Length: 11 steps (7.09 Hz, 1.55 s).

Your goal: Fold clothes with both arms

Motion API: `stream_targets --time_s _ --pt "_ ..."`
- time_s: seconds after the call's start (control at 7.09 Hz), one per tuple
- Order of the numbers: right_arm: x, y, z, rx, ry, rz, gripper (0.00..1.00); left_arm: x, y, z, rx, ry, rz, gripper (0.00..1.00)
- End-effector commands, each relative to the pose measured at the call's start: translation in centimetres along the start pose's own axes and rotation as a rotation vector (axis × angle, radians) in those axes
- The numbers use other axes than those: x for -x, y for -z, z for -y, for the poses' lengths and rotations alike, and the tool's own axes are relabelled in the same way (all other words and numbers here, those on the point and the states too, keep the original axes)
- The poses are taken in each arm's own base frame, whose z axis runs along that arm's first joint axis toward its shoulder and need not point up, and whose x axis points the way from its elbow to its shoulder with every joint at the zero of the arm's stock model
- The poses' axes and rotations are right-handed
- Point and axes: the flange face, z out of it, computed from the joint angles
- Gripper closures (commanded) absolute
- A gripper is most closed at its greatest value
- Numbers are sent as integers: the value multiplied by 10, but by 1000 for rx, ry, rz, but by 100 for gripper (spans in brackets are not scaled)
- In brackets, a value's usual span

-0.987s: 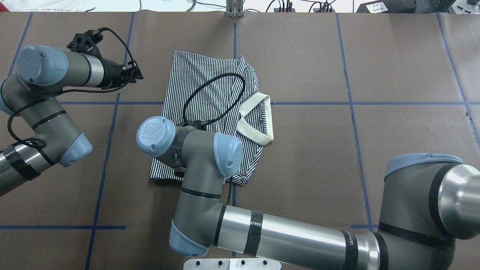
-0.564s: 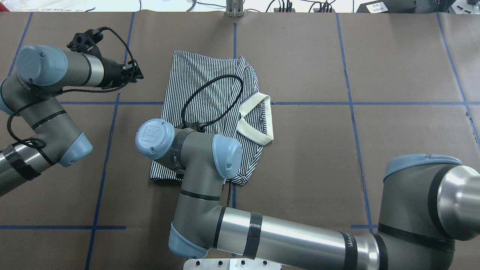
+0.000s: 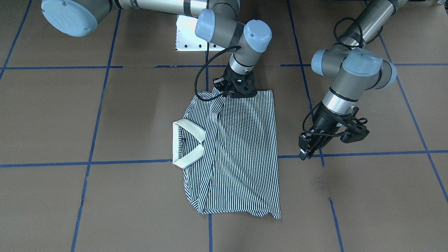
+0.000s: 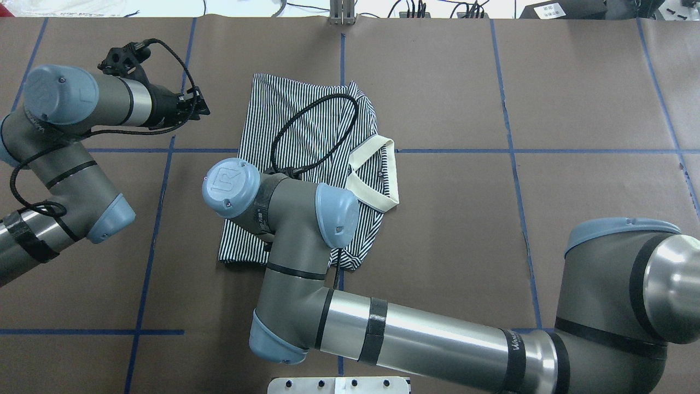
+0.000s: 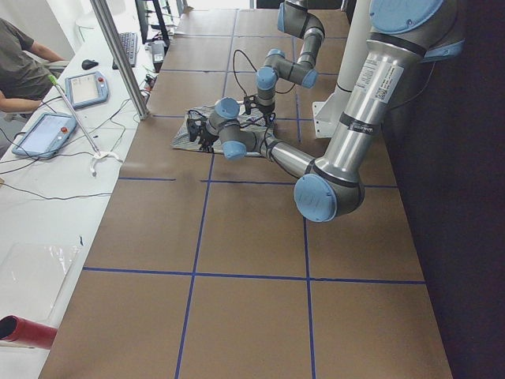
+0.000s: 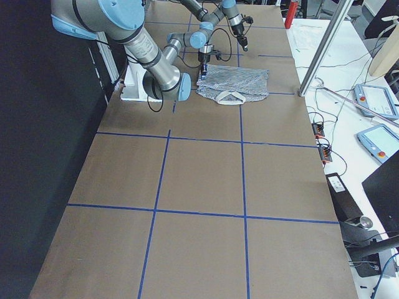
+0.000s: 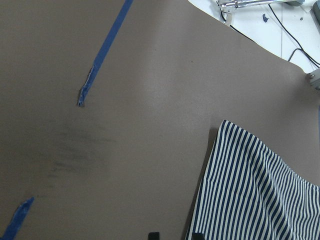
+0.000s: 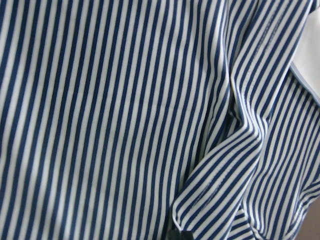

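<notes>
- While the right gripper (image 3: 236, 90) is set on the robot-side edge of the polo shirt (image 3: 241, 154), its fingertips are seen pressed together in the wrist view. A raised fold of striped cloth is apparently pinched between them.
- The left gripper (image 3: 307, 148) is held spread and empty above bare table (image 3: 367, 196). It is just beside the shirt's edge on the robot's left and is not touching the cloth.
- The shirt is laid flat near the middle of the table, narrowed to a rough rectangle, with the cream collar (image 3: 187, 140) sticking out on the robot's right.
- A mid-fold step is judged to be in hand: one edge is gripped and the other is not yet taken.
- Next, a pull by the right gripper alone on its edge, toward the robot's right, is probably called for.
- No container is shown, so nothing is held in one.
</notes>
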Motion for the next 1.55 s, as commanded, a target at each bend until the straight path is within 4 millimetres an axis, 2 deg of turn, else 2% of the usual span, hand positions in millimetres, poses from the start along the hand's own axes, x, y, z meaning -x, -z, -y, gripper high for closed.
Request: stream_targets --time_s 0.0,0.14,0.28,0.56,0.85,0.99,1.13,1.27,1.41 --pt "-47 3 -17 2 18 -4 100 -1 1 0 0 0 -2 67" --pt "-81 -14 -30 0 18 -4 100 -1 1 0 0 1 -3 67" --pt "-96 -23 -35 2 14 -12 100 -5 3 -1 1 13 -10 67" --pt "-111 -27 -42 2 20 -8 100 -9 3 -9 10 33 -17 67" --pt "-122 -37 -42 5 31 -24 97 -14 7 -12 11 29 -29 66" --pt "-135 -41 -37 4 21 -32 97 -14 7 -12 11 29 -29 65" --pt "-153 -45 -43 1 24 -34 91 -14 7 -12 11 28 -30 65" --pt "-153 -44 -47 -2 16 -31 71 -15 8 -12 11 30 -32 64" --pt "-153 -50 -51 1 18 -39 48 -15 7 -15 15 28 -32 64"
